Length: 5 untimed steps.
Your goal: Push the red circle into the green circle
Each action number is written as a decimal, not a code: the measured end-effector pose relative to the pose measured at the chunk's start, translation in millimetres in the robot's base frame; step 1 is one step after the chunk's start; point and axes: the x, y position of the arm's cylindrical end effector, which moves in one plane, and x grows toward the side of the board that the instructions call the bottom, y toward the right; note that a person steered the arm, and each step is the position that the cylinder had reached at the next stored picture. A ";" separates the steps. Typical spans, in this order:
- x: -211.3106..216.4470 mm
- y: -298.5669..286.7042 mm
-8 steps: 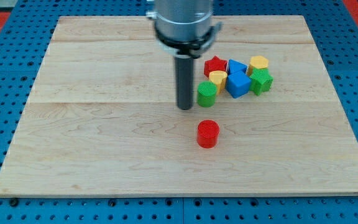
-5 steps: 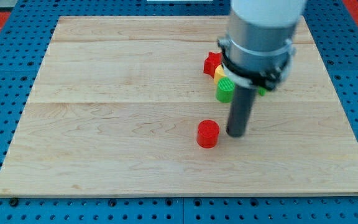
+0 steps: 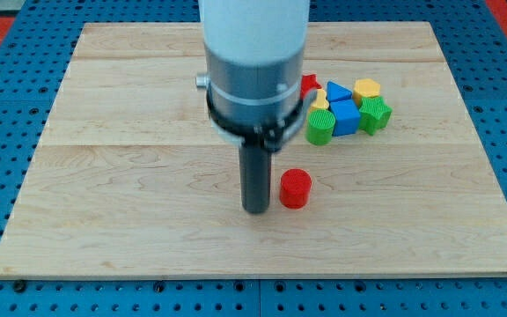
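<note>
My tip (image 3: 255, 210) rests on the table (image 3: 130, 194), just left of the red circle (image 3: 295, 188), near the table's bottom edge at mid-width. No hand on this rod; nothing held. Green circle (image 3: 320, 129) sits above the red one, apart from it, touching a blue block (image 3: 345, 116) in the cluster toward the top-right corner.
</note>
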 end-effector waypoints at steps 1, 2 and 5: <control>-23.2 72.8; -80.4 110.9; -63.8 19.1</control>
